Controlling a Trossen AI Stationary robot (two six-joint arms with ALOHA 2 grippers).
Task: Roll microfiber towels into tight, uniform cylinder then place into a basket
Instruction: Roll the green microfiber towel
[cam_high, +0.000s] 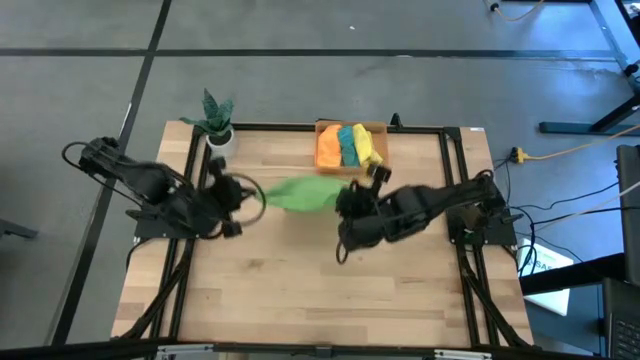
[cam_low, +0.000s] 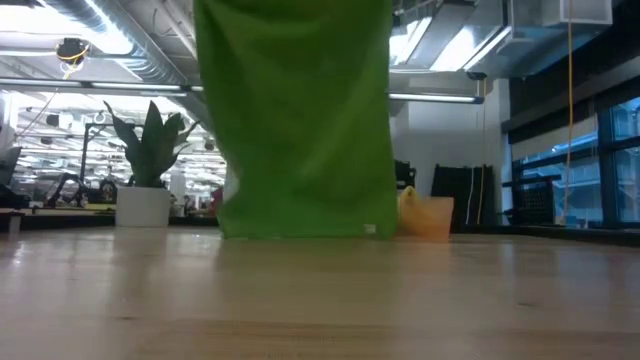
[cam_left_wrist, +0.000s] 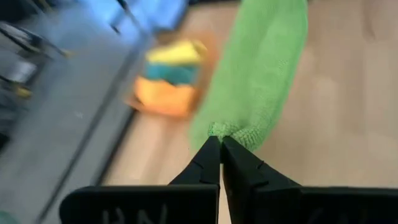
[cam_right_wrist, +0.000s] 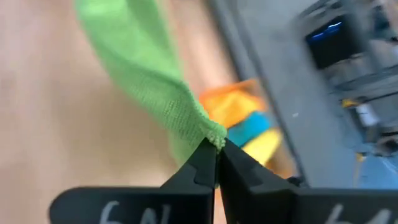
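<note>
Wooden table (cam_high: 320, 290) with a black frame, grey floor all round, office space beyond it in the low view. Light green towel (cam_high: 303, 194) is stretched between the two arms above the table's middle, hanging as a flat sheet; in the low view its lower edge sits at or just above the tabletop, cannot tell whether it touches.

Left gripper (cam_left_wrist: 220, 144): fingers pinched fully together on one corner of the green towel. Right gripper (cam_right_wrist: 217, 148): fingers likewise closed tight on the opposite corner. Each arm reaches in from its own side of the table, the two roughly level with each other.

Basket (cam_high: 324, 127), orange, sits at the far edge of the table, just beyond the towel. It holds three rolled towels side by side: orange towel (cam_high: 329, 147), teal towel (cam_high: 349, 146), yellow towel (cam_high: 367, 146).

White pot with a green plant (cam_high: 217, 119) stands at the far left corner, apart from the basket.
</note>
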